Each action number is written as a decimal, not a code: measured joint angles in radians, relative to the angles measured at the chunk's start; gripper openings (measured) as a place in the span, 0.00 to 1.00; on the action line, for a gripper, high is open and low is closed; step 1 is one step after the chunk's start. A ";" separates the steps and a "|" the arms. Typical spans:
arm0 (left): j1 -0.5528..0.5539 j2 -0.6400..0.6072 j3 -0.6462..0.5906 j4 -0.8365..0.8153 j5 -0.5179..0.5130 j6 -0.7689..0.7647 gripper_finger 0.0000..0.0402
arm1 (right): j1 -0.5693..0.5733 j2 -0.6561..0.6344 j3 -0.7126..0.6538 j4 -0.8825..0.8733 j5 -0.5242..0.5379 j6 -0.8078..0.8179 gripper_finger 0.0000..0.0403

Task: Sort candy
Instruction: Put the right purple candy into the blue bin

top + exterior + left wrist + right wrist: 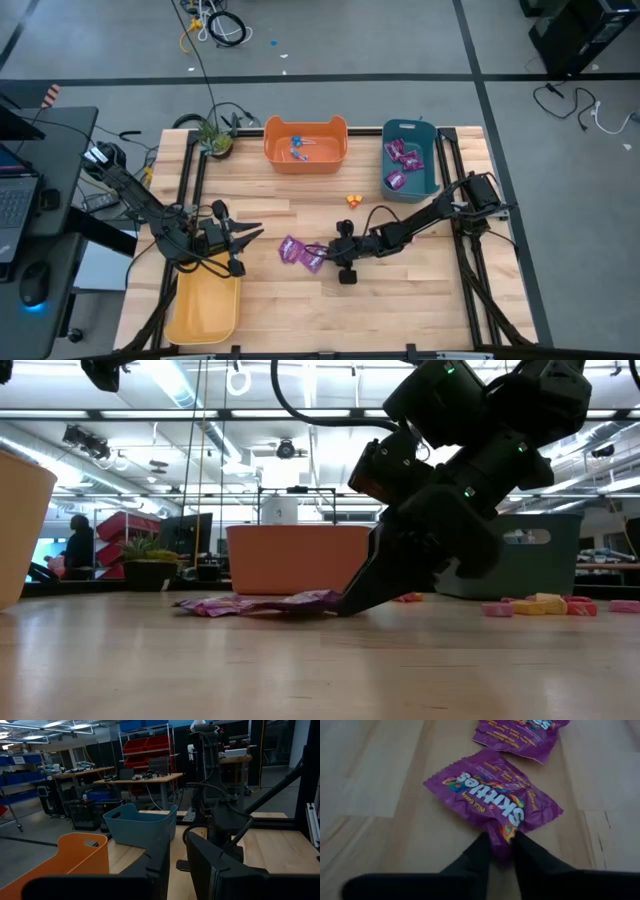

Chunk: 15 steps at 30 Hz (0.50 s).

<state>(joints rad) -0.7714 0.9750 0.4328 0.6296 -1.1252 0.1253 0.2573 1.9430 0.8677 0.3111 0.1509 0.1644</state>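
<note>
Two shiny purple candy packets lie flat on the wooden table, one [495, 800] at my right gripper [500, 845] and another [520, 735] just beyond it. My right gripper [328, 252] slants down at mid-table and is closing on the nearer packet [315, 260]. A few small orange and red pieces [353, 200] lie farther back. My left gripper [250, 245] hangs level above the table's left part, open, with nothing between its fingers [160, 865]. My right gripper is closing on the packet's crimped corner [501, 834] between its two fingertips. The fingers come slanting down from the table's right side. The packet lies flat on the table, lettering up, with the corner at the fingers puckered.
An orange bin [340, 150] holding blue-wrapped lollipops [298, 150] and a teal bin [432, 165] holding purple packets [403, 160] stand at the far edge. A yellow bin [205, 310] sits at the near left, below my left gripper. A potted plant [215, 140] stands far left.
</note>
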 joint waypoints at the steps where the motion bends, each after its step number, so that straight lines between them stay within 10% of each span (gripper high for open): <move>1: 0.000 0.000 0.000 0.000 0.000 0.000 0.17 | -0.001 0.000 0.000 0.000 -0.003 0.000 0.14; 15: 0.000 0.000 0.000 0.000 0.000 0.000 0.17 | 0.016 -0.031 -0.004 -0.023 -0.042 -0.029 0.00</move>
<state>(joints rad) -0.7715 0.9749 0.4328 0.6293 -1.1252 0.1253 0.2730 1.9123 0.8639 0.2885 0.1094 0.1349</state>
